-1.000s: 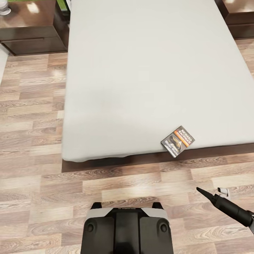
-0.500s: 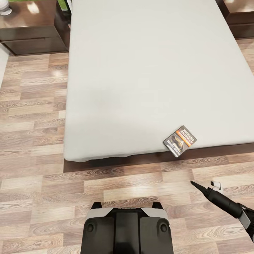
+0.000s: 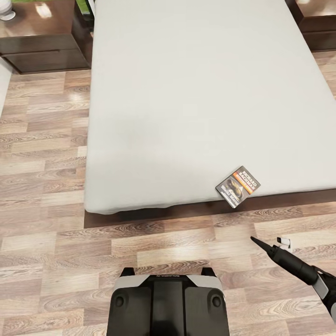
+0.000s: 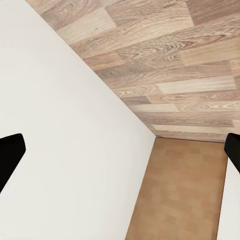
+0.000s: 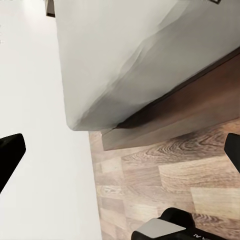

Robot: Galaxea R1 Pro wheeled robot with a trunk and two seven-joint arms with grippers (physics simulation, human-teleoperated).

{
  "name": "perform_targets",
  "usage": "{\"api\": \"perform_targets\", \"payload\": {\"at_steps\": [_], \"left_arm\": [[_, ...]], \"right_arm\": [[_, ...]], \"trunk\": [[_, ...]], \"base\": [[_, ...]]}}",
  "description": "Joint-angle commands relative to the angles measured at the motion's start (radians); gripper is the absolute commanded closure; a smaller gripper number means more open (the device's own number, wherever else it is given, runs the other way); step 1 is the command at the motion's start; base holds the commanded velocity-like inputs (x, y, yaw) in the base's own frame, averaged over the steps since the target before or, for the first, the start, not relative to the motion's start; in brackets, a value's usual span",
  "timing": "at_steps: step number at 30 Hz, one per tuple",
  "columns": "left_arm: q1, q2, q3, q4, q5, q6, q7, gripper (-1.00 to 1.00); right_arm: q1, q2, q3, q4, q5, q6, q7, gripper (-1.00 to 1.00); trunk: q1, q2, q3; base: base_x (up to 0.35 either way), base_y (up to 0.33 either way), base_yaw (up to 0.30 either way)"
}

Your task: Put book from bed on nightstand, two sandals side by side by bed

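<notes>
Hovering low over the wood-plank floor, the right gripper has its two fingers spread apart, holding nothing. Beyond it the small dark paperback book with the orange band lies at the foot edge of the pale-grey mattressed bed, near its middle. A dark-brown wooden nightstand stands beside the headboard end.

Both nightstands and the bed are cut off.

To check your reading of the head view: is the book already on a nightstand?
No, the book lies on the bed's near edge, far from the nightstand.
</notes>
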Motion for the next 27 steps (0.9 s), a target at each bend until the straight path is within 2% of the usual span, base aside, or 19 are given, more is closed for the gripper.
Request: {"api": "perform_targets", "payload": {"at_steps": [1,7,18,27], "left_arm": [[0.0,0.0,0.001,0.001,-0.011,-0.002,0.005,-1.0],[0.0,0.0,0.001,0.001,-0.011,-0.001,0.005,-1.0],[0.0,-0.001,0.001,0.001,-0.011,-0.001,0.005,-1.0],[0.0,-0.01,0.001,0.001,-0.01,-0.001,0.005,-1.0]], "right_arm": [[-0.001,0.001,-0.003,0.001,0.001,0.011,0.004,-1.0],[-0.005,0.007,-0.004,0.002,0.001,0.011,0.004,-1.0],[-0.024,0.041,-0.004,0.0,0.002,0.01,0.004,-1.0],[-0.031,0.049,-0.001,-0.002,0.003,0.01,0.004,-1.0]], "trunk": [[0.0,-0.001,0.0],[0.0,-0.001,0.0],[0.0,-0.001,0.0],[0.0,-0.001,0.0]], "base": [[0.0,0.0,0.0],[0.0,0.0,0.0],[0.0,0.0,0.0],[0.0,0.0,0.0]]}}
